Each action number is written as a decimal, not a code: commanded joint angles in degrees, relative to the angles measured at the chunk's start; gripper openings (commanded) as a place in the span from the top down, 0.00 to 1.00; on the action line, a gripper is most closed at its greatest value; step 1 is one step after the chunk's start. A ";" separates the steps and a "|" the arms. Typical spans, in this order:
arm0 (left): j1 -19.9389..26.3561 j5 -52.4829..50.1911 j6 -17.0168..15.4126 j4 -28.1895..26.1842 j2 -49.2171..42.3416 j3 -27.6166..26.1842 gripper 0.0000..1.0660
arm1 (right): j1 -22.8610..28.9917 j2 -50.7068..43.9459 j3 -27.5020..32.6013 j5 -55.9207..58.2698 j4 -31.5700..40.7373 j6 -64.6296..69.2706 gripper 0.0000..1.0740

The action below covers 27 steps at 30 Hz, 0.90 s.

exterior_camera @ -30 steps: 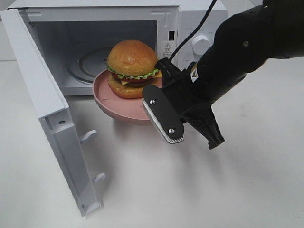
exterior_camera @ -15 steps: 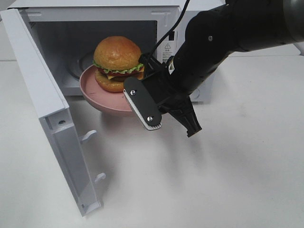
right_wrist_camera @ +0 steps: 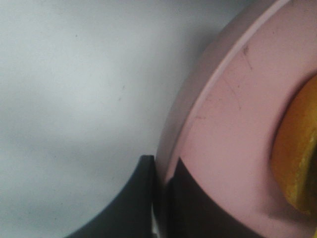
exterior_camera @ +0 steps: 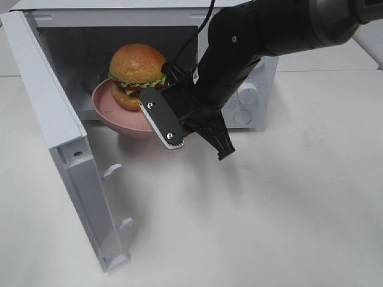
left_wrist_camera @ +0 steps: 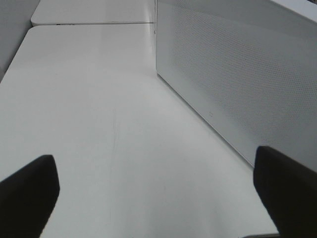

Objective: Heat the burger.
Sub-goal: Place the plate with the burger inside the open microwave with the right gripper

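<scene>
The burger (exterior_camera: 136, 67), with a golden bun and green lettuce, sits on a pink plate (exterior_camera: 114, 113) held in the air at the mouth of the open microwave (exterior_camera: 245, 92). My right gripper (exterior_camera: 151, 109) is shut on the plate's near rim, its black arm reaching in from the upper right. The right wrist view shows the two dark fingers of the right gripper (right_wrist_camera: 161, 171) pinching the plate (right_wrist_camera: 233, 124), with the bun's edge (right_wrist_camera: 297, 148) beside them. My left gripper (left_wrist_camera: 156, 198) shows only in its own view, open and holding nothing.
The microwave door (exterior_camera: 54, 119) stands swung open to the left, its latch hooks facing the table. In the left wrist view the door's dotted panel (left_wrist_camera: 237, 84) rises beside a bare white tabletop (left_wrist_camera: 99, 99). Three knobs sit on the microwave's right panel.
The right arm has carried the plate and burger left and back, from in front of the microwave to its opening. The left gripper has stayed open.
</scene>
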 commanded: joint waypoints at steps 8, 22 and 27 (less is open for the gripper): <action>-0.29 -0.06 -0.06 -0.23 -1.38 0.17 0.06 | -0.29 4.64 -9.80 0.52 -1.72 2.64 1.00; -0.29 -0.06 -0.06 -0.23 -1.38 0.17 0.06 | -0.29 12.72 -22.35 6.42 -4.30 6.53 1.00; -0.29 -0.06 -0.06 -0.23 -1.38 0.17 0.06 | -0.29 15.30 -27.16 8.71 -5.90 8.54 1.00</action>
